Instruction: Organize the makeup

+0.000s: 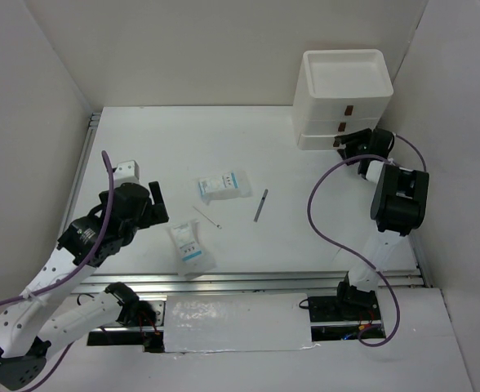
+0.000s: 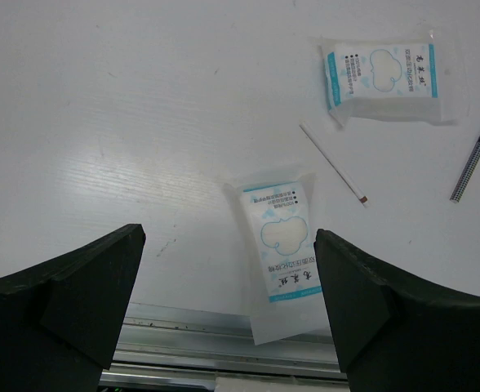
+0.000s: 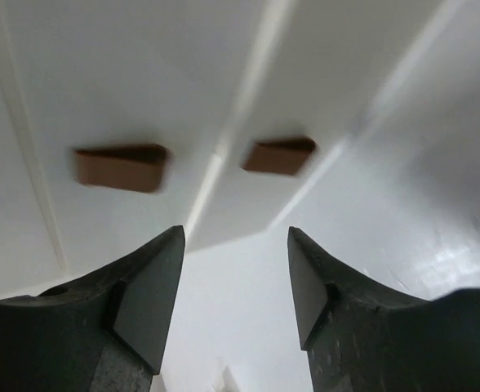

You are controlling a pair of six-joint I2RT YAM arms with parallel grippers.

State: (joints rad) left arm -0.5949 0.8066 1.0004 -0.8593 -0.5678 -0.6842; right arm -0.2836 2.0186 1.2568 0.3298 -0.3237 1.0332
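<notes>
Holding left gripper [image 2: 228, 238] spread wide near sachet [image 2: 279, 245] lying lengthwise toward worktop's [image 1: 166, 147] near edge, blue print unreadable; holding right gripper [image 3: 236, 237] parted.

White with blue borders and blue print on the near sachet [image 2: 279, 253] and the far sachet [image 2: 383, 77]. Fine black-and-white check along the thin pencil [image 2: 474, 157]. White on the slim stick [image 2: 334, 163], brown at its tip. White drawer unit [image 1: 342, 90], brown handles [image 3: 119, 166]. White table [image 1: 183, 147].
</notes>
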